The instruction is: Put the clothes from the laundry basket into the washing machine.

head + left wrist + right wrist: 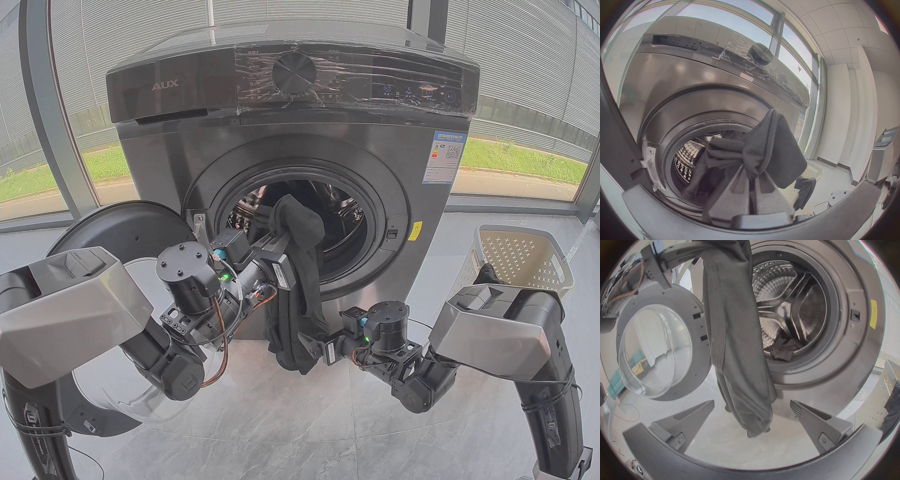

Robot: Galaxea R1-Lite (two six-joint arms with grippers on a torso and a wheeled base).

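The grey front-loading washing machine (187,156) stands on a pale tiled floor (312,425). Its round glass door (125,231) is swung wide open to the robot's left, and the steel drum (790,302) is exposed. To the robot's right of the machine is the white perforated laundry basket (525,250), with a dark cloth (487,273) draped over its near rim.

A long dark grey, nearly black garment (300,275) of fine knit fabric hangs in front of the drum mouth. Its upper end is bunched in a rounded fold at the opening. The rest falls in a limp, narrow length past the door ring, ending just above the floor.

The left claw (750,175) is closed on the bunched upper end and holds it up at the drum mouth. The right claw (750,402) sits low by the garment's hanging end with its fingers (703,410) spread wide, gripping nothing. Whether it touches the fabric cannot be told.

A small crumpled dark piece (782,351) lies at the bottom of the drum.
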